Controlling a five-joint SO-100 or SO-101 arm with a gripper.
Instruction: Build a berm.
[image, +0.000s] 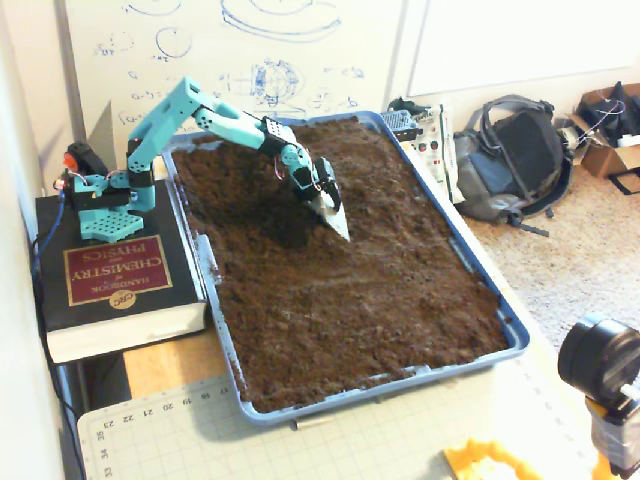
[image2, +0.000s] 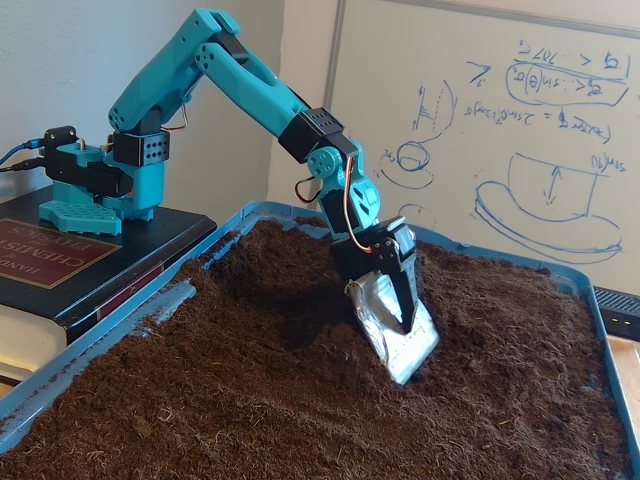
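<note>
I see the berm only as a low, rounded swell of dark brown crumbly soil at the end of the tray nearest the arm's base, just behind the scoop; in a fixed view from above it reads as a slightly darker, humped patch close to the tray's upper left corner. The rest of the soil lies fairly level and lumpy across the blue tray.

Around it: the tray sits on the bench, which carries a gridded cutting mat at the near edge. A thick book lies just beside the tray's left wall and bears the arm's base. Behind stands a whiteboard with sketches, and a grey backpack lies on the floor to the right. A dark round object (blurred, I cannot name it) sits at the lower right. Nothing stands between the scoop and the mound.

The teal arm rises from its base, bends at the elbow and reaches down over the soil. Its hand carries a silvery scoop, tilted, tip at the soil's surface; whether the fingers clamp it or it is fixed on, I cannot tell.
</note>
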